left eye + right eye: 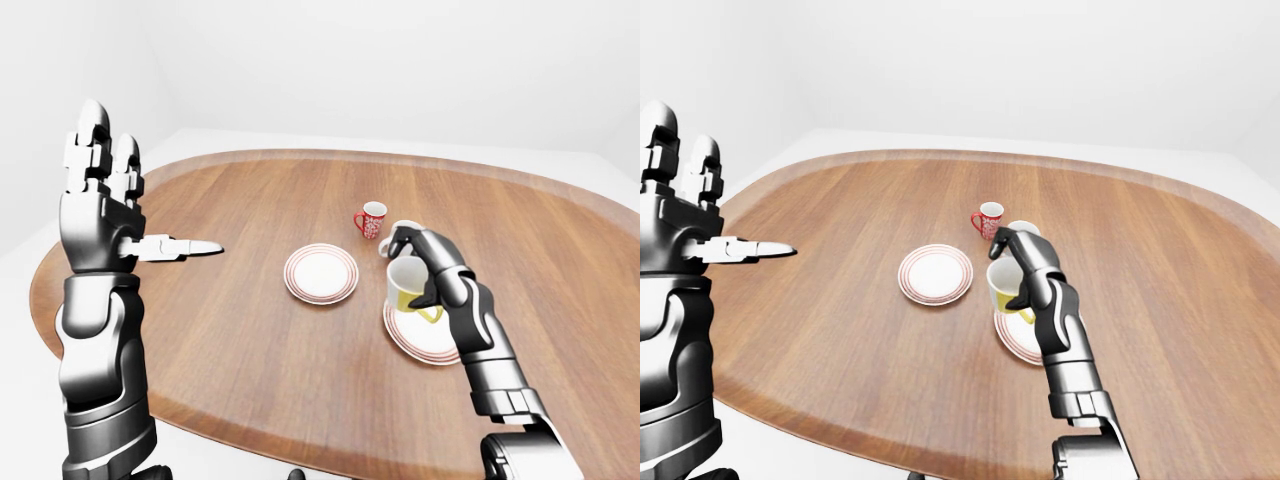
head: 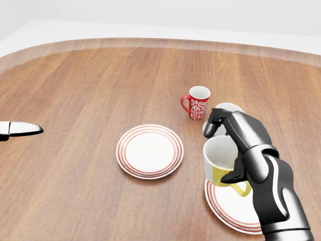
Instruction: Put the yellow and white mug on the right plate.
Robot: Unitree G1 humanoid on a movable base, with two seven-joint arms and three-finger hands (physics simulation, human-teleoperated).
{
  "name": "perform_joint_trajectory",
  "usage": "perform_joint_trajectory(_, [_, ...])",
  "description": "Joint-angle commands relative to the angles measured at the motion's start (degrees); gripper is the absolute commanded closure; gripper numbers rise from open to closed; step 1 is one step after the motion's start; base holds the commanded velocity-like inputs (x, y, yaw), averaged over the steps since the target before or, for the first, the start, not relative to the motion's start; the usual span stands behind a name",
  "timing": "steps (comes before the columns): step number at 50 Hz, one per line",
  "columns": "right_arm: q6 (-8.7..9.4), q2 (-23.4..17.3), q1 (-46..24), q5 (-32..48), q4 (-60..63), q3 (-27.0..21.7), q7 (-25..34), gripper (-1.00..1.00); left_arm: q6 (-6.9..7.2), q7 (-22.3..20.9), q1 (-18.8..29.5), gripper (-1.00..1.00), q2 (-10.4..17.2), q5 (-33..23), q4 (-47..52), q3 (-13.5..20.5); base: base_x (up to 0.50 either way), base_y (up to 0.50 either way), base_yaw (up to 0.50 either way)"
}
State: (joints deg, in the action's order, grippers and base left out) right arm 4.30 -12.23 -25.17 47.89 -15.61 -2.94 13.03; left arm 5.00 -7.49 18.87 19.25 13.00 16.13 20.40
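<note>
The yellow and white mug [image 2: 223, 163] hangs over the right plate [image 2: 228, 208], lower right of the head view, gripped by the right hand [image 2: 246, 145] for set-down. The left hand [image 1: 100, 200], fingers spread, holds nothing.

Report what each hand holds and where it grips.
Right hand grips the yellow and white mug by its body and rim; left hand is open, holding nothing.

You are looking at an oval wooden table [image 2: 75, 100] with a paler raised rim. Sitting directly on it are a red patterned mug [image 2: 197, 103], a white mug [image 2: 226, 109] just beside it, a left plate [image 2: 149, 150] and a right plate [image 2: 231, 208], both red-ringed.
</note>
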Motion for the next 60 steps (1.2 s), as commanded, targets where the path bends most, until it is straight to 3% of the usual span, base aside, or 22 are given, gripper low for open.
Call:
perform_joint_trajectory(1, [0.49,-2.81,-0.77,-2.27,-0.07,-2.16,-0.3,1.0,0.0,-0.06,0.01,-1.0,-0.02,-0.12,-0.32,-0.05,0.0,0.0,0.0])
perform_joint_trajectory(20, [-0.24,-7.28,-1.75,-4.74,-3.39,-5.08,-1.37,1.0,0.0,-0.05,-0.15,-1.0,-0.17,-0.2,-0.04,-0.11,0.0,0.0,0.0])
perform_joint_trajectory(28, [-3.24,-7.51,-4.0,-5.62,-11.82,-4.24,-6.35,1.0,0.0,-0.1,-0.03,-1.0,-0.15,-0.24,-0.4,-0.12,0.0,0.0,0.0])
perform_joint_trajectory(29, [-4.88,-7.62,-5.29,-5.88,-15.84,-3.93,-8.3,1.0,0.0,-0.04,0.02,-1.0,-0.09,-0.16,-0.14,-0.07,0.0,0.0,0.0])
perform_joint_trajectory(32, [-6.86,-7.88,-7.0,-6.44,-21.24,-3.33,-10.92,1.0,0.0,-0.03,-0.08,-1.0,-0.15,-0.15,0.1,-0.13,0.0,0.0,0.0])
perform_joint_trajectory(34, [-9.3,-8.38,-9.17,-6.76,-27.82,-2.79,-13.92,1.0,0.0,-0.05,-0.09,-1.0,-0.18,-0.29,-0.16,-0.2,0.0,0.0,0.0])
perform_joint_trajectory(49, [-9.3,-10.13,-17.43,-8.69,-49.44,-0.37,-22.79,1.0,0.0,-0.1,-0.14,-1.0,-0.23,-0.37,-0.14,-0.21,0.0,0.0,0.0])
perform_joint_trajectory(60, [-9.3,-10.47,-18.41,-9.07,-55.74,0.43,-26.03,1.0,0.0,-0.17,-0.23,-1.0,-0.28,-0.44,0.09,-0.23,0.0,0.0,0.0])
